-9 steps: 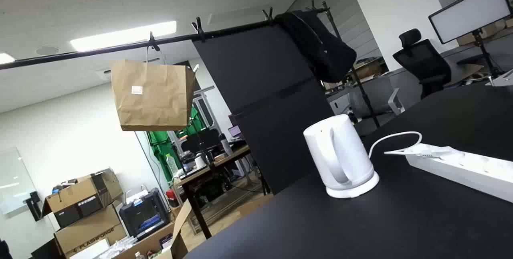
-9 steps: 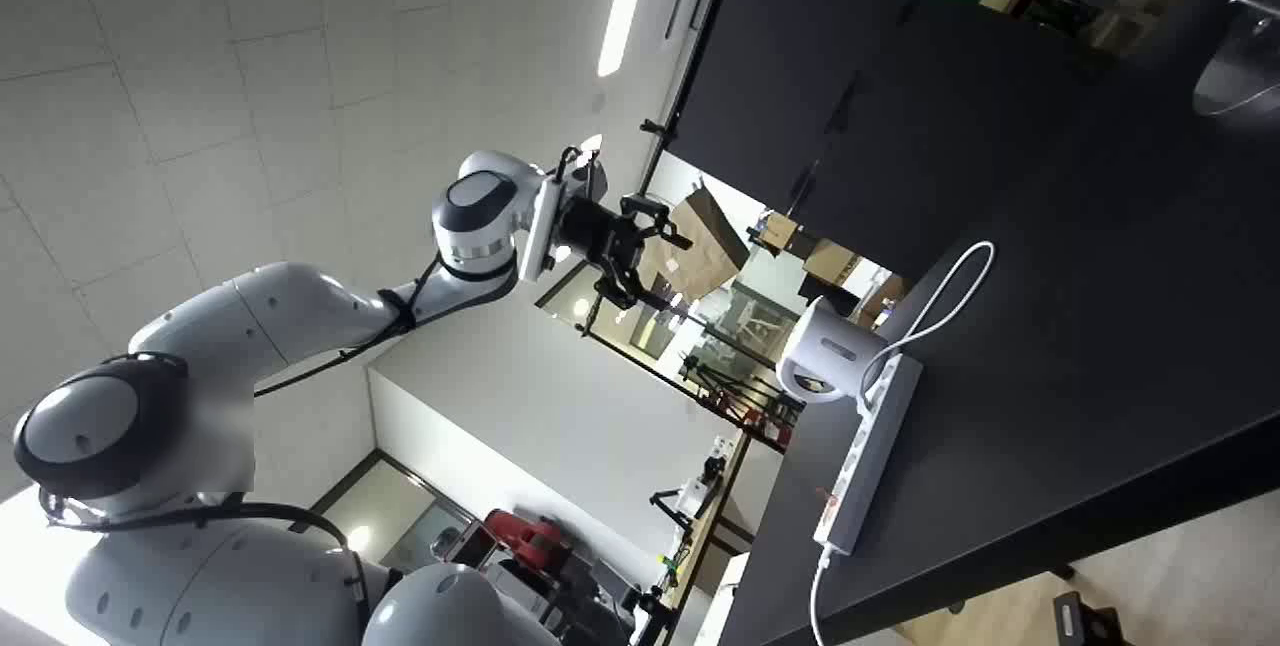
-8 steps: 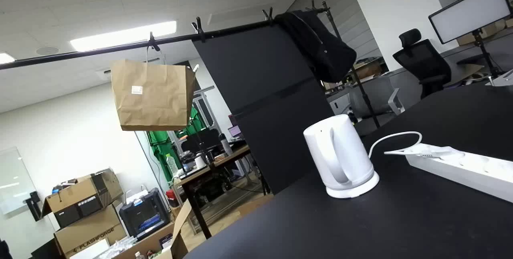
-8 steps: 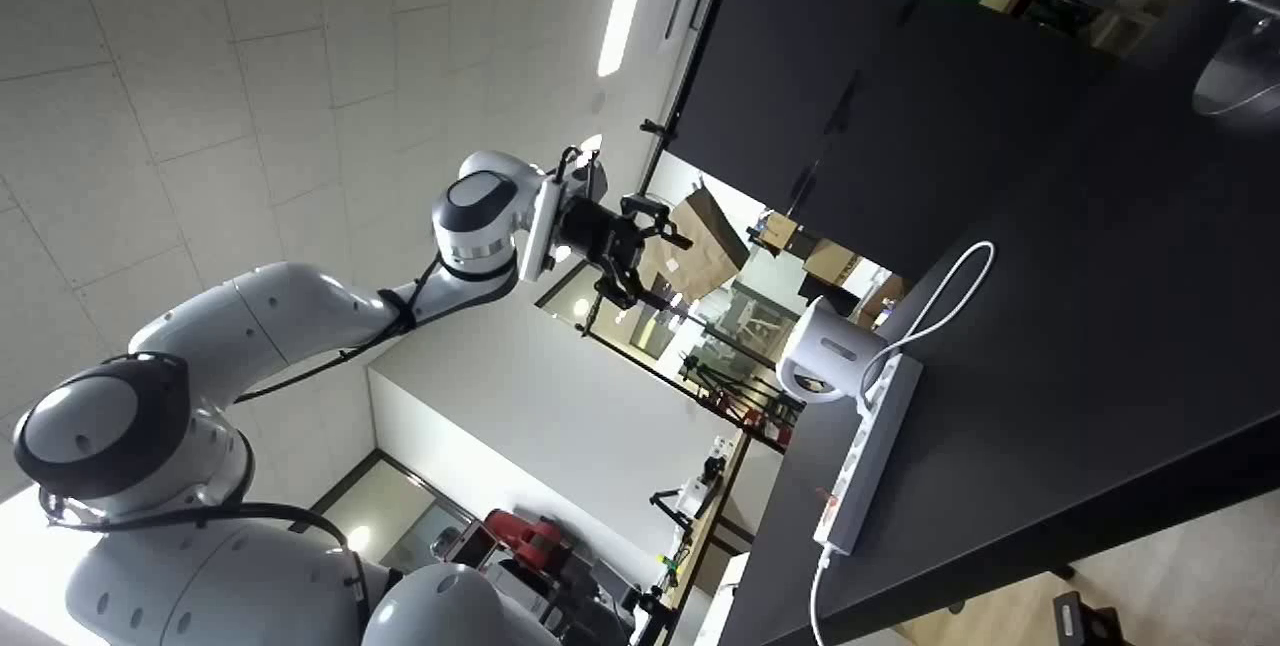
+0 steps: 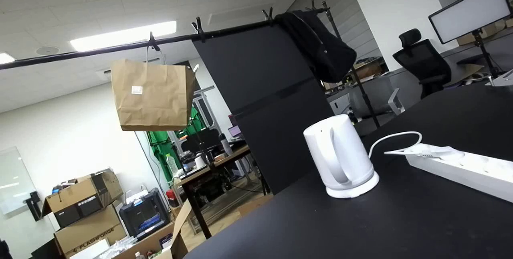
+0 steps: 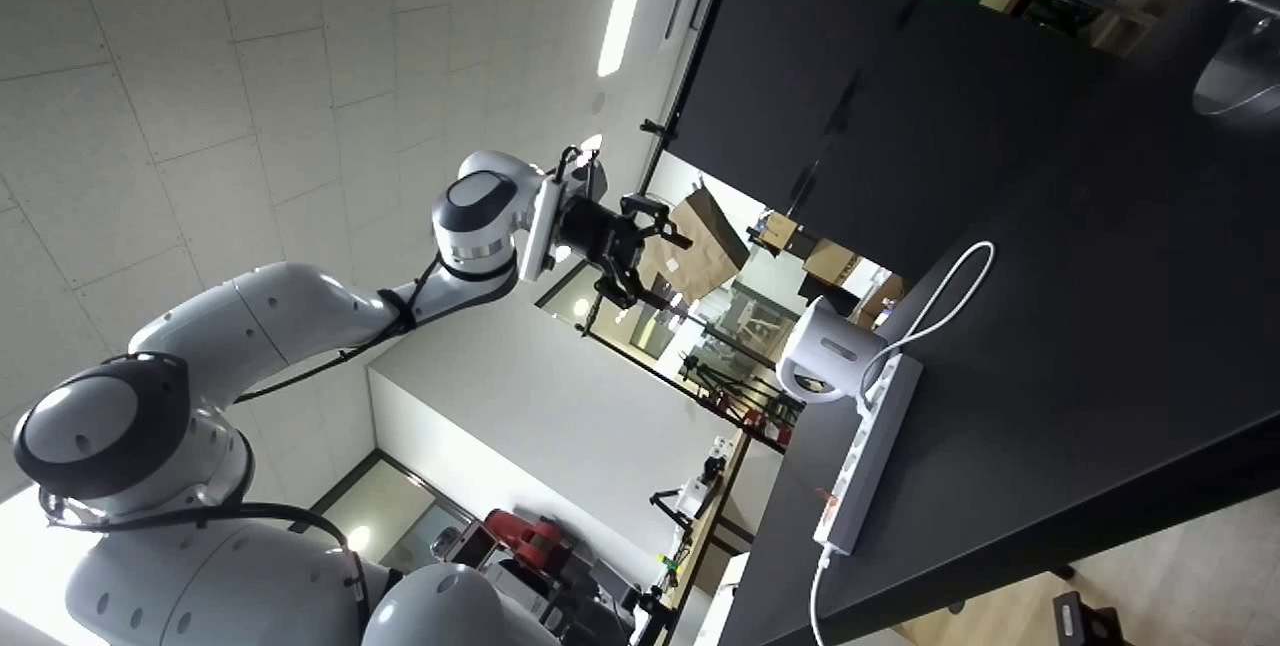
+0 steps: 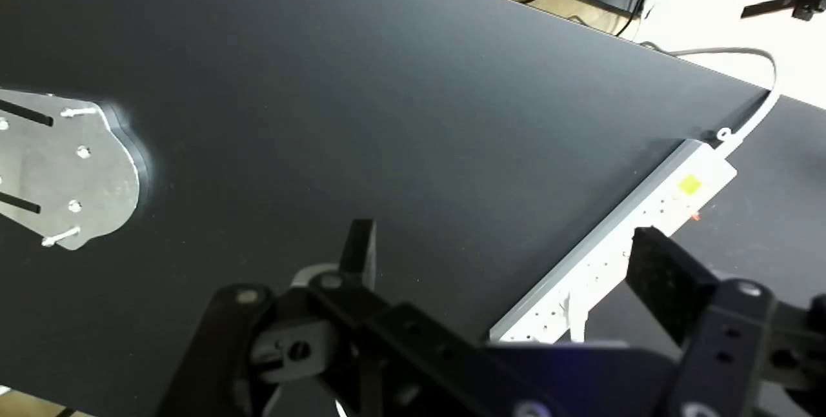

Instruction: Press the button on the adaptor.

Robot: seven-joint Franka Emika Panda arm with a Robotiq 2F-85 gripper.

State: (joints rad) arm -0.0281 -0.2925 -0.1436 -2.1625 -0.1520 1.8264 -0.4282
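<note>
Spread wide and empty, the Robotiq gripper (image 7: 503,243) before us should close, then squarely press the apparent yellow button (image 7: 689,184) on the power strip (image 7: 603,261) at right.

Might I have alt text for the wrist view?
A white power strip lies diagonally at right on a dark table, a yellow patch near its cable. The robot's open hand spans the foreground, partly hiding the strip; a metal plate is at left.

In an exterior view, Panda arm (image 6: 270,316) runs from lower L of frame up to ctr — Robotiq gripper (image 6: 656,269) at its end, spread wide. Wrist view: fingertips (image 7: 668,278) well apart — lower ctr & lower R.
</note>
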